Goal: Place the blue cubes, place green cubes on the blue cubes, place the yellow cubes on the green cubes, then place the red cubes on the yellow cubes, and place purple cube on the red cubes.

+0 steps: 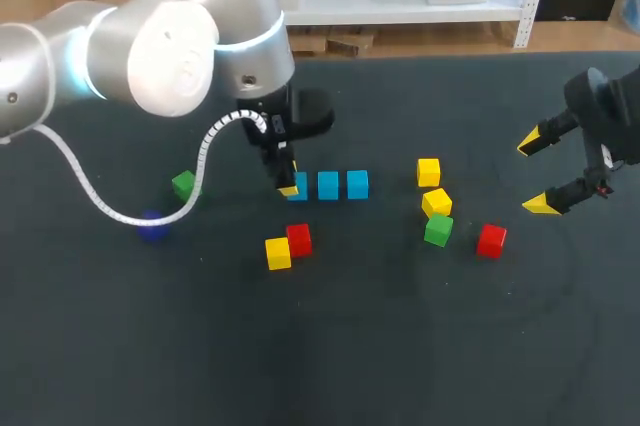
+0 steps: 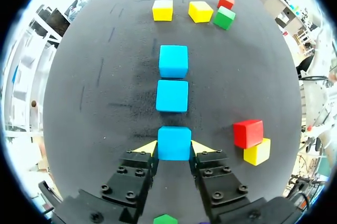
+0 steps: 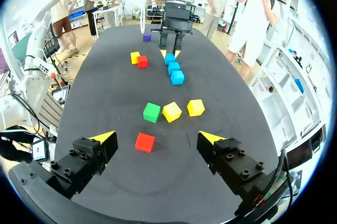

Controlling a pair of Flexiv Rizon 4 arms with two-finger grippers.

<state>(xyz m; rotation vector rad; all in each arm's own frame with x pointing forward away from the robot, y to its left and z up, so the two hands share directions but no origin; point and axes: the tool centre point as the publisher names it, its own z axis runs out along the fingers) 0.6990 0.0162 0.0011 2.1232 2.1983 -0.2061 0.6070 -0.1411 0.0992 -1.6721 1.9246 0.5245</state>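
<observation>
Left pincer (image 2: 174, 149) is clamped on a blue cube (image 2: 174, 143), one yellow tip against each of its sides. That cube ends a straight row on the dark surface (image 2: 95, 129), with a second blue cube (image 2: 172, 95) just ahead and a third blue cube (image 2: 173, 61) beyond. Right pincer (image 3: 157, 138) hangs spread wide apart, holding nothing, near a red cube (image 3: 145, 142). A green cube (image 3: 151, 112) lies further ahead of it.

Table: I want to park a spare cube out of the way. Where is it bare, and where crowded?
Bare: the table's near strip in front of the red-yellow pair and the lone red cube. Crowded: the blue row, whose end blue cube the left pincer holds, and the yellow-green cluster.
</observation>
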